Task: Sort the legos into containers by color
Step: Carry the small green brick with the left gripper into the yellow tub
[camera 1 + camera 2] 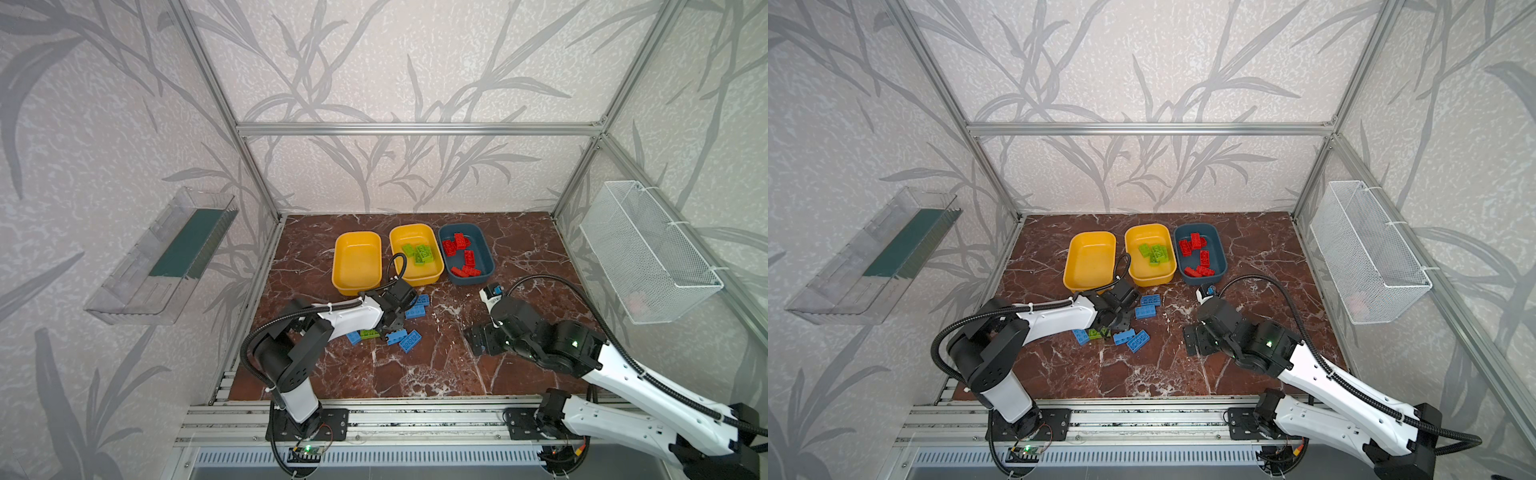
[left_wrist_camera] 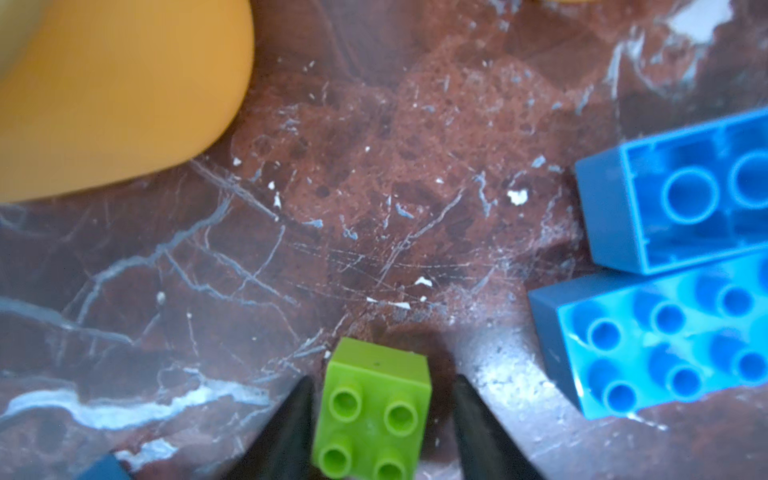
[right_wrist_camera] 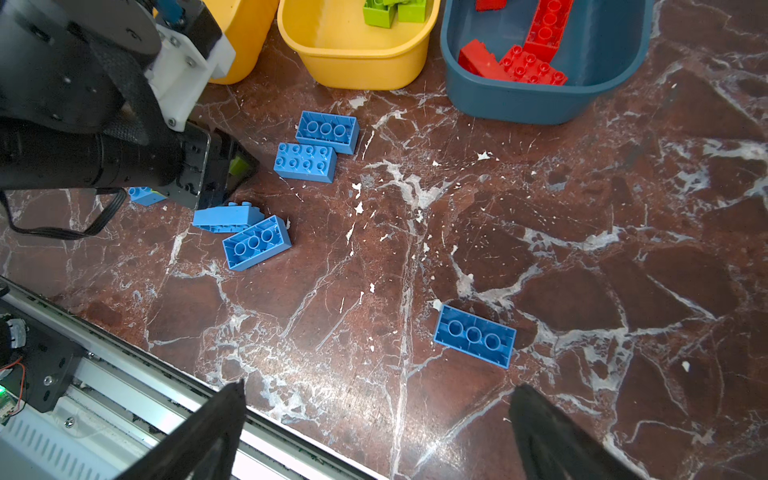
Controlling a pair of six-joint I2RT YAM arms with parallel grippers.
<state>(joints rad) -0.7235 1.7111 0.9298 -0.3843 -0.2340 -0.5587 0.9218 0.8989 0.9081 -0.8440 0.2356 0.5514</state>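
A lime green lego (image 2: 374, 415) lies studs up on the marble table between the fingers of my left gripper (image 2: 382, 378). One finger is against it; a narrow gap shows at the other. In both top views this gripper (image 1: 377, 331) points down at the green lego (image 1: 368, 333) among several blue legos (image 1: 415, 311). The left yellow container (image 1: 357, 262) is empty. The middle yellow container (image 1: 415, 278) holds green legos, and the teal container (image 1: 484, 249) holds red ones. My right gripper (image 3: 380, 384) hangs open above bare table, near one blue lego (image 3: 473, 336).
A clear plastic tray (image 1: 162, 257) hangs on the left wall and a white wire basket (image 1: 648, 253) on the right wall. An aluminium rail (image 1: 415, 415) runs along the table's front edge. The right arm (image 1: 540, 340) reaches in over the table's front right.
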